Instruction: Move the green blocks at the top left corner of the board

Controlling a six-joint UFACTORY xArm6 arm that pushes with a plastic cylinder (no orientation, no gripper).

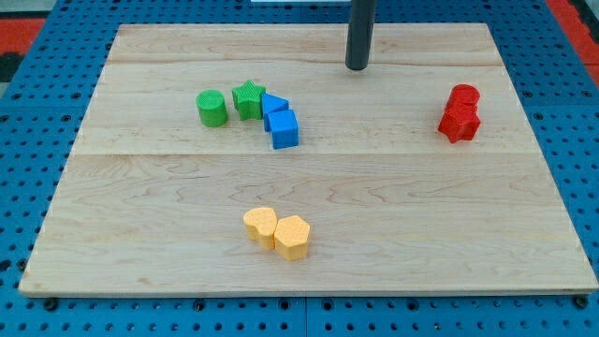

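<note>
A green cylinder and a green star stand side by side left of the board's middle, in its upper half. The star touches a blue block. My tip is near the view's top, well to the right of and above the green star, touching no block.
Two blue blocks sit together right of the green star. Two red blocks stand at the right. Two yellow blocks lie near the bottom middle. The wooden board rests on a blue pegboard surface.
</note>
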